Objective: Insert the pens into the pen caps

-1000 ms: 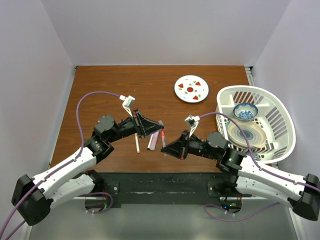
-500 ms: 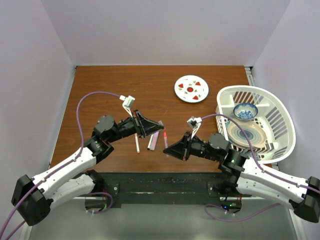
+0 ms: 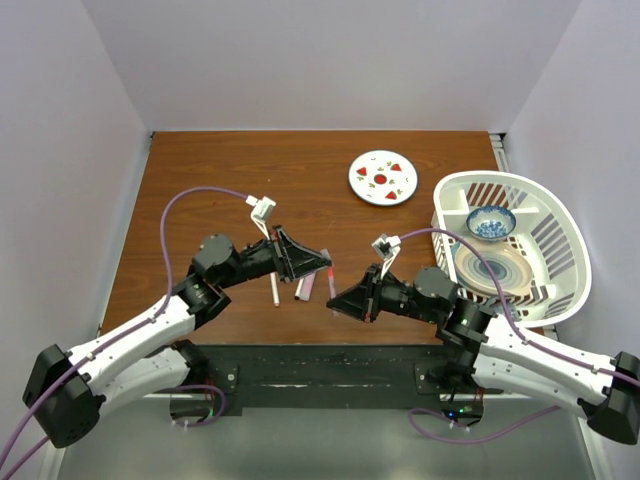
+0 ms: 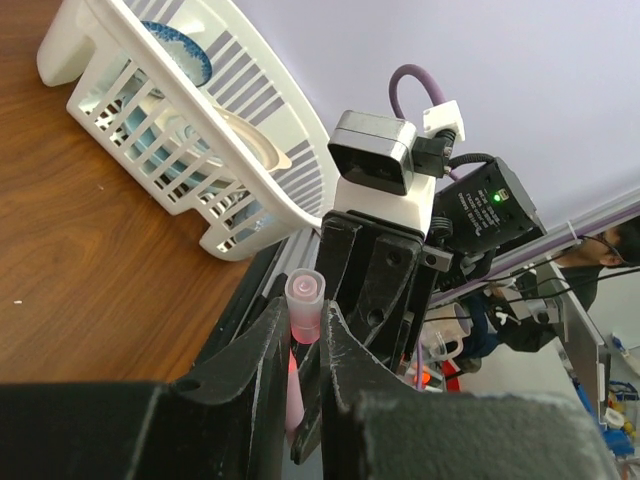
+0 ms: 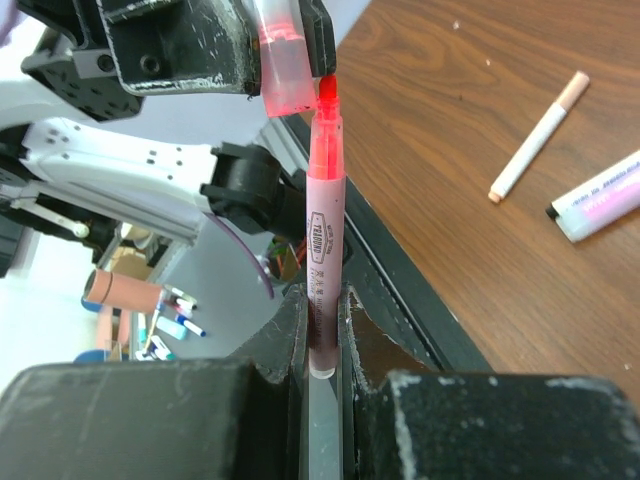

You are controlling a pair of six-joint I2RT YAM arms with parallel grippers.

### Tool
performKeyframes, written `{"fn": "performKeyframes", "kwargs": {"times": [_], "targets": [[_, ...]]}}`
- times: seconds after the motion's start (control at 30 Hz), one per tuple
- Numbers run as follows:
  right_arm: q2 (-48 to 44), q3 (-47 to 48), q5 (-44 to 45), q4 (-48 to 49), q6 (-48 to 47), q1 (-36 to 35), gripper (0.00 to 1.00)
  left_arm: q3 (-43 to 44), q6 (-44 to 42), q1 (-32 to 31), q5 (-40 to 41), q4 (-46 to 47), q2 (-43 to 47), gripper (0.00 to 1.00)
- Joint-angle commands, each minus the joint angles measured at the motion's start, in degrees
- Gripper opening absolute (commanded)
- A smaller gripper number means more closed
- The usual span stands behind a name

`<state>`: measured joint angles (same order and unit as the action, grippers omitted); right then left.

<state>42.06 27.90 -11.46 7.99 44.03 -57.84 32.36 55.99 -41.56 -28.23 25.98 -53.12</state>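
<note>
L gripper (image 4: 303, 316) nearly closed, pinching a pale pink cap (image 4: 304, 296) w/ open end facing out. R gripper (image 5: 322, 303) clamped tight on a pink pen (image 5: 322, 215) w/ red tip. Both are held mid-air over the front of the table (image 3: 200, 180). Pen tip is right at the cap mouth; can't tell if it's in yet. Thin white pen (image 3: 275, 290) and thick pale marker (image 3: 306, 286) lie loose on the wood just beside the grippers. Plate (image 3: 382, 177) further back, basket (image 3: 545, 215) w/ dishes at R.
</note>
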Motion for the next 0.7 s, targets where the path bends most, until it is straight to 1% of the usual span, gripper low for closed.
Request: {"fn": "performKeyframes", "kwargs": {"times": [0.0,0.27,0.37,0.4,0.43,0.53,0.67], "targets": [[-0.14,1.63,1.35,1.33,-0.96,-0.25,0.00,-0.72,0.09,-1.24,-0.51,2.94,-1.19,0.00],[-1.46,1.28,1.53,-0.17,-0.97,-0.25,0.00,0.33,-0.96,-1.42,0.45,1.45,-0.49,0.00],[-2.24,0.84,1.71,-0.87,-0.96,-0.25,0.00,2.70,-2.81,-1.42,1.50,-2.06,-0.32,0.00],[-2.34,0.58,1.71,-1.30,-1.14,-0.25,0.00,4.36,-3.51,-1.33,2.21,-5.38,-0.14,0.00],[-2.51,0.58,1.80,-1.48,-1.23,-0.25,0.00,4.99,-4.65,-1.42,2.82,-6.63,0.04,0.00],[-2.95,0.31,1.62,-1.84,-1.14,-0.34,0.00,6.22,-5.01,-1.33,3.71,-8.31,0.48,0.00],[-3.13,0.66,1.45,-1.84,-1.23,-0.25,0.00,6.67,-4.31,-1.33,3.36,-8.05,0.21,0.00]]}}
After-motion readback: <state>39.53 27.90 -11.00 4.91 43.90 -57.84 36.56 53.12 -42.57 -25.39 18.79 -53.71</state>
